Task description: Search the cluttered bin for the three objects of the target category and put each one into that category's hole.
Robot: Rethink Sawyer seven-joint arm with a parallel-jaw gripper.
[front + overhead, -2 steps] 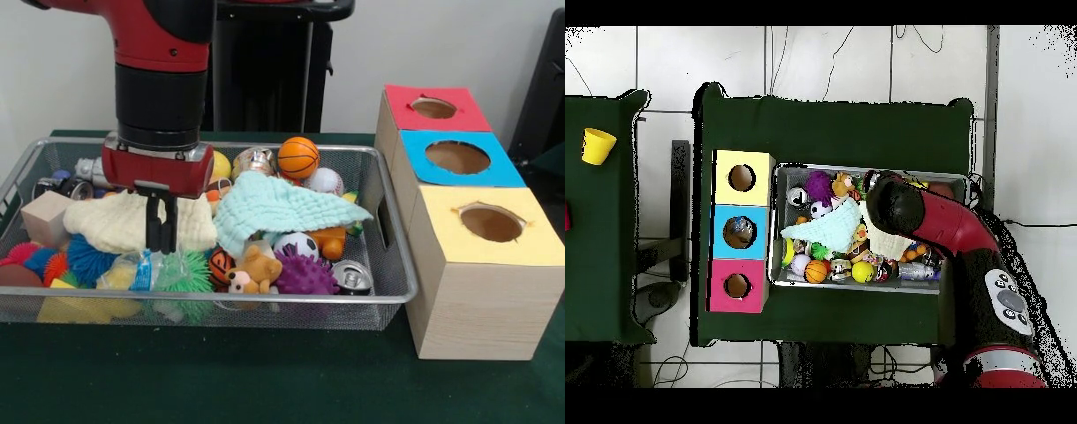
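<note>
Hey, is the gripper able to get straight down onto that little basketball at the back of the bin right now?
Probably yes. The basketball sits on top of the pile with nothing over it, and the mint cloth lies in front, not across it. The gripper hangs over the yellow cloth, so it must shift sideways first.

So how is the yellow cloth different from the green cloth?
The yellow cloth is pale yellow and lies at the left under the gripper; the green cloth is mint green and lies mid-bin, clear of the gripper. The green cloth looks wider. Both drape over toys in the bin.
</note>
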